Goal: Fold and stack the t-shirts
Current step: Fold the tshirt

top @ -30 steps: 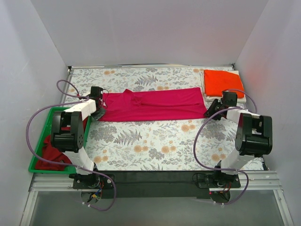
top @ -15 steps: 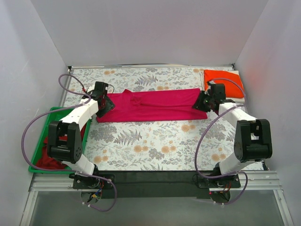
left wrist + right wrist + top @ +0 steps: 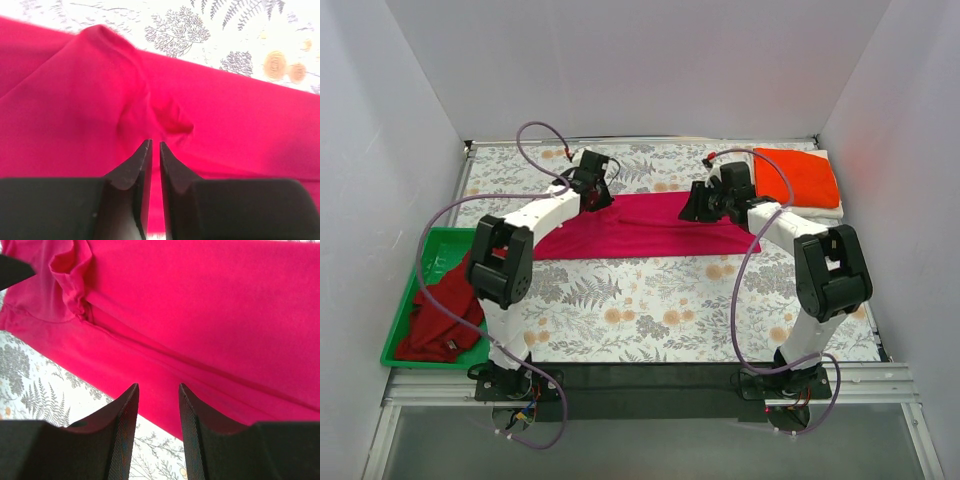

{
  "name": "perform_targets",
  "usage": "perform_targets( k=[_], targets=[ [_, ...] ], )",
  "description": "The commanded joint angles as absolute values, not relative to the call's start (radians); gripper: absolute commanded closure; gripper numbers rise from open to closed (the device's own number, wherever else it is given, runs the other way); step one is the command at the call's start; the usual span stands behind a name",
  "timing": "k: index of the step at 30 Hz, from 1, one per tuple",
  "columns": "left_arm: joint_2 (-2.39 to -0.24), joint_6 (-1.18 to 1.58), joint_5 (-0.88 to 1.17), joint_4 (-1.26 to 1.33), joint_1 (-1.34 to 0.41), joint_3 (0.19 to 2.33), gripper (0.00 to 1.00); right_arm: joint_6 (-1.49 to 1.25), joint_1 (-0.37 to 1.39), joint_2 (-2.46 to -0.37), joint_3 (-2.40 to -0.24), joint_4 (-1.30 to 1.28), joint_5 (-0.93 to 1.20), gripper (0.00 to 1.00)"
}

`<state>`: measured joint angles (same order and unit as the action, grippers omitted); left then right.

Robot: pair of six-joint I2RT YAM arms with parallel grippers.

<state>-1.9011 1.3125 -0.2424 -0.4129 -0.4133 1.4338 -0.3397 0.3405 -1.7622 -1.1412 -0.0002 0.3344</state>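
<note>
So both arms just quit the ends of the pink tee and swung in over its far edge.

Top view: a second ago the left claw (image 3: 601,200) was at the tee's (image 3: 640,230) left end and the right claw (image 3: 690,210) at its right end. Now both are near the middle of the far edge. The tee lies as a long strip mid-worktop (image 3: 650,310), so I'd guess the next fold is being lined up. Left wrist: the claw (image 3: 155,145) is almost pressed together, just a thin slit, with its tips right behind a small pucker (image 3: 172,120). Can't tell if any cloth is nipped. Right wrist: the claw (image 3: 157,387) is partly spread and holds nothing, sitting over the tee's (image 3: 210,305) edge.
</note>
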Motion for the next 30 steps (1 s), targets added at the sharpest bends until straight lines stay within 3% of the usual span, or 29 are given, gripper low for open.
perform_targets(
  k=[1, 17, 25, 30],
  targets=[
    [-1.973, 1.232, -0.291, -0.353, -0.434, 1.511, 0.89, -0.302, 0.336, -1.691, -1.082, 0.018, 0.321, 0.62],
    [-2.187, 1.155, -0.311, -0.252, -0.529, 1.612, 0.87, -0.278, 0.333, -1.588, -0.933, 0.012, 0.311, 0.62],
    [-1.965, 1.178, -0.386, -0.196, -0.534, 1.546, 0.76, -0.245, 0.333, -1.543, -0.94, 0.002, 0.279, 0.62],
    [-1.87, 1.177, -0.425, -0.169, -0.534, 1.461, 0.75, -0.239, 0.333, -1.531, -0.922, -0.025, 0.284, 0.62]
  ],
)
